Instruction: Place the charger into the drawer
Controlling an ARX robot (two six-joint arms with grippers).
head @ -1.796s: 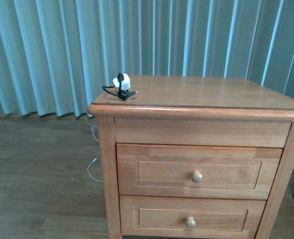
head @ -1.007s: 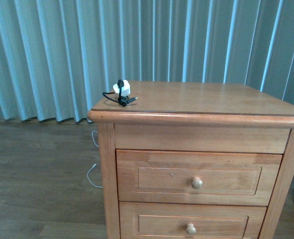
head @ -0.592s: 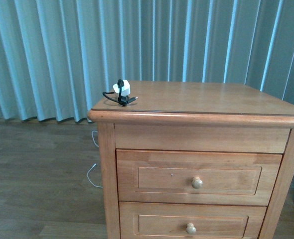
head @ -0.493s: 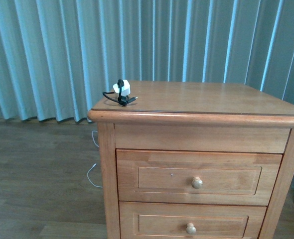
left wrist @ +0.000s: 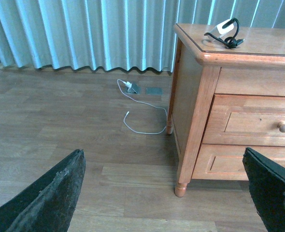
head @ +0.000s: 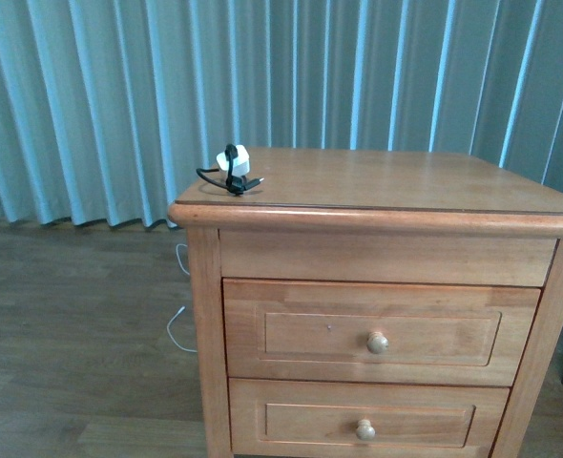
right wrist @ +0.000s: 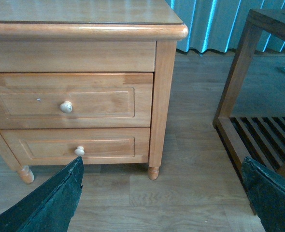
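The charger [head: 235, 167], a small white plug block wrapped in thin black cable, sits on the nightstand's top near its front left corner; it also shows in the left wrist view [left wrist: 225, 34]. The upper drawer [head: 382, 331] is shut, with its round pale knob [head: 377, 342] in the middle; it also shows in the right wrist view [right wrist: 70, 101]. My left gripper [left wrist: 166, 193] is open and empty, low over the floor left of the nightstand. My right gripper [right wrist: 162, 198] is open and empty, over the floor in front of the nightstand's right leg. Neither arm shows in the front view.
The lower, shorter drawer [head: 365, 423] is shut below. A white cord [left wrist: 140, 116] lies on the wood floor by the curtain [head: 119, 86]. A dark wooden slatted shelf unit [right wrist: 258, 96] stands right of the nightstand.
The front view has shifted slightly, with the nightstand sitting a little higher in frame than half a second ago. The charger and both drawers have not moved.
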